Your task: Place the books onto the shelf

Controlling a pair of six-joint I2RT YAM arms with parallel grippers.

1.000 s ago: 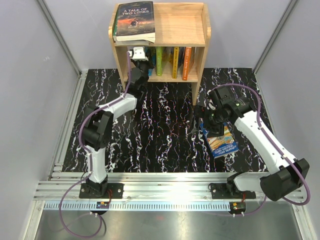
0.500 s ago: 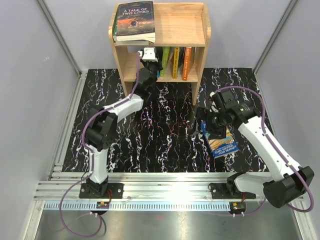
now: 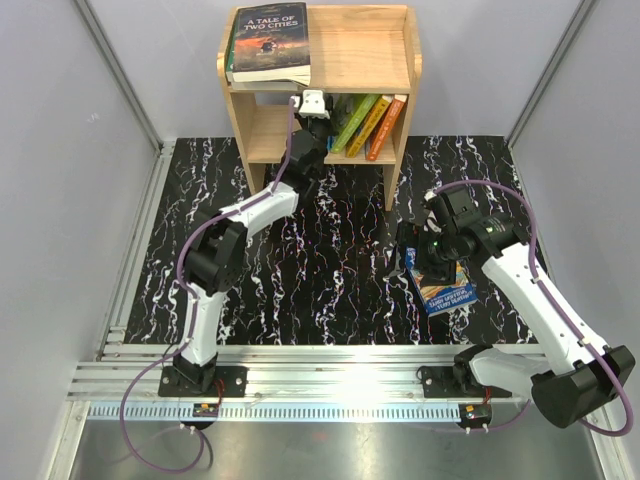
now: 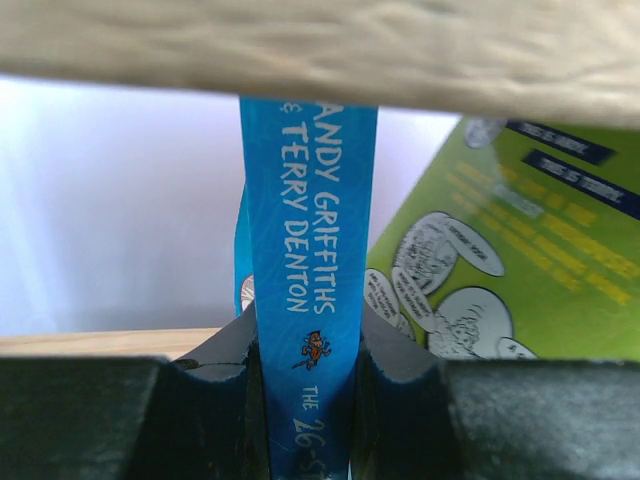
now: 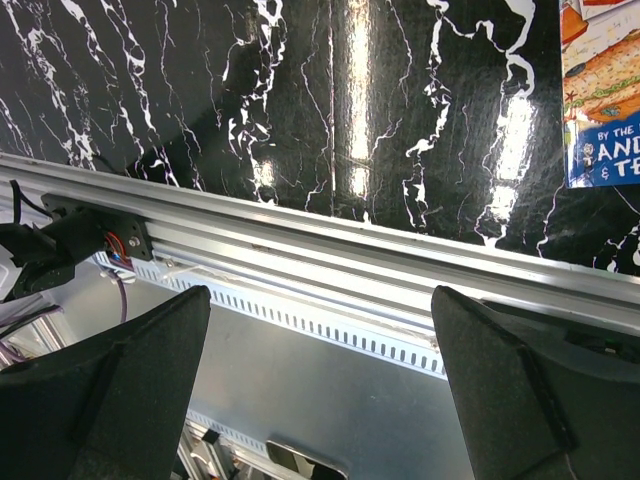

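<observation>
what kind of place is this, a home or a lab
Most likely a lab robot cell: the left arm and right arm bolted to an aluminium rail, plain grey panel walls closing it in.

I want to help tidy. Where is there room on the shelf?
The top board is bare right of the dark book. The inside tier is bare left of the blue book in the left tool; right of it, leaning books crowd it.

Blue spine point(image 4: 308, 250): title cut off at lower edge of left wrist view.
Green cover point(image 4: 520, 260): blurred, lettering unreadable, cropped at right.
Tabletop book point(image 3: 450, 292): upper part hidden beneath right arm point(image 3: 520, 285); cropped in right wrist view.
</observation>
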